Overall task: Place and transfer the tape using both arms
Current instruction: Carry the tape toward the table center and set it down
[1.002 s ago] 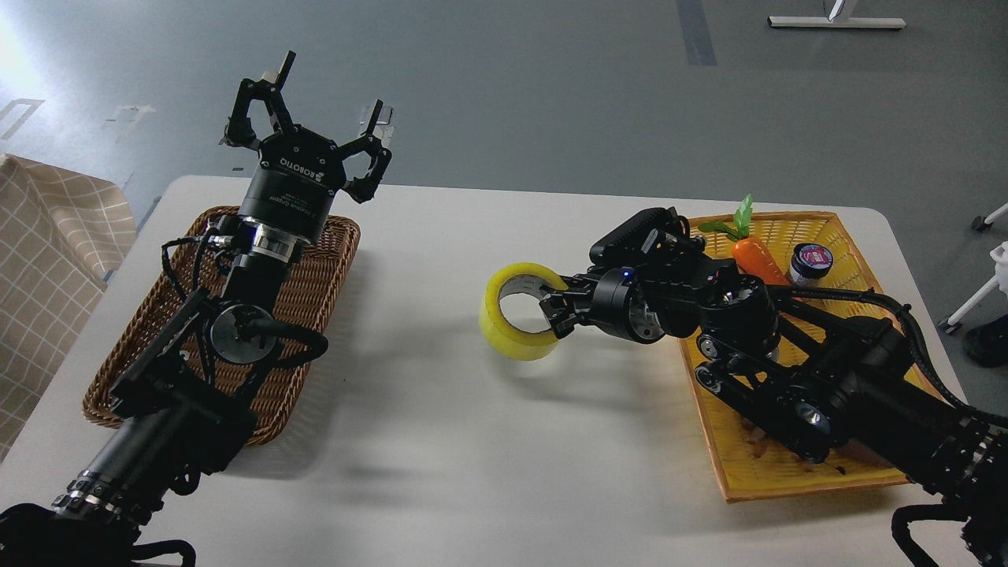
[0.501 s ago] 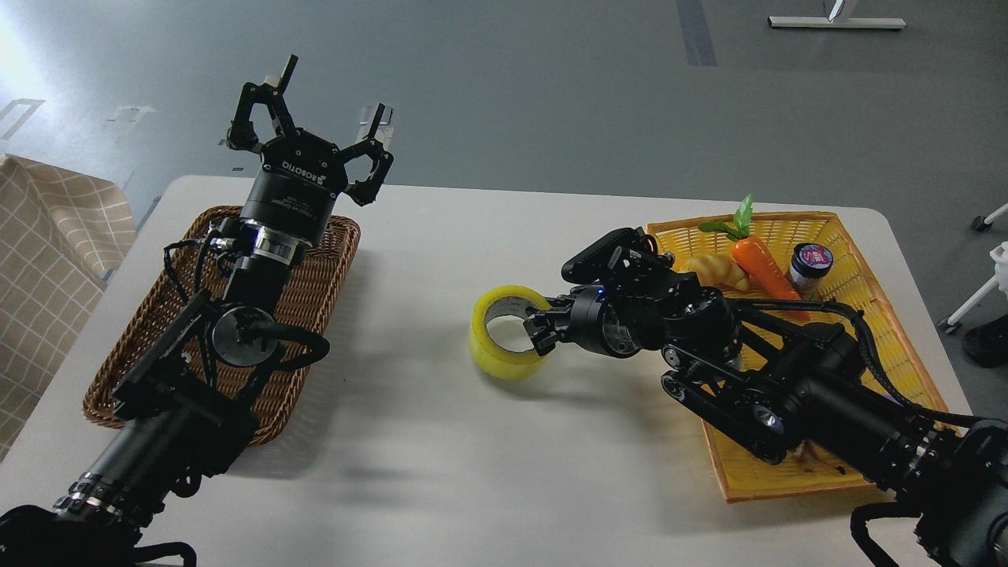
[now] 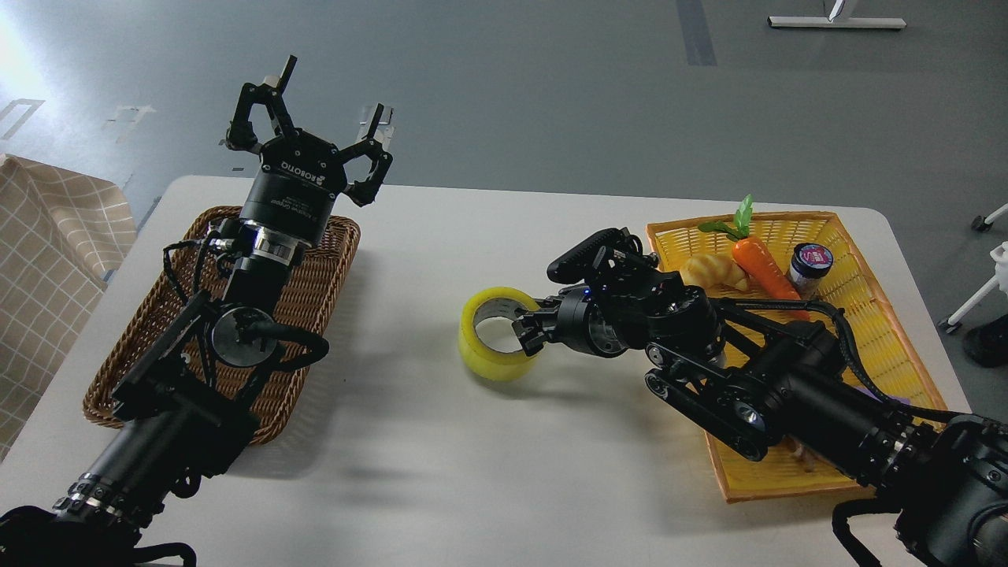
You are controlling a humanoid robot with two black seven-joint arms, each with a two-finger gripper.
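Grey floor up top, with a white table [image 3: 441, 441] filling most of the frame below it. Checkered cloth [image 3: 47, 260] poking in at the left edge.

Left side of the frame: brown wicker basket [image 3: 315, 283] sitting on the table, with the left arm [image 3: 205, 370] running up over it from the lower left corner. Left tool [image 3: 315, 130] parked high near the upper left, fingers [image 3: 264, 98] spread wide apart, gripping nothing, pointing up past the table's far edge.

Middle of the frame: the tape [image 3: 492, 335], yellow translucent roll with a pale inner core, tilted so the hole faces up and toward the camera. Looks to be down at the table surface, though can't say for sure whether it's actually resting on it. Right tool [image 3: 526, 331] clenched on the roll's right-hand wall, one finger [image 3: 520, 324] tucked inside the hole, the rest of the grip on the outside.

Right arm [image 3: 787, 386] coming in from the lower right corner, crossing over a yellow basket [image 3: 890, 339] on the right side of the table. Inside that basket, toward the upper right: toy carrot [image 3: 760, 264] with green leaves, a croissant-looking piece [image 3: 713, 272] just left of it, and a small dark jar [image 3: 809, 264] with a pinkish lid just right of the carrot.

White furniture legs [image 3: 972, 303] at the far right edge.
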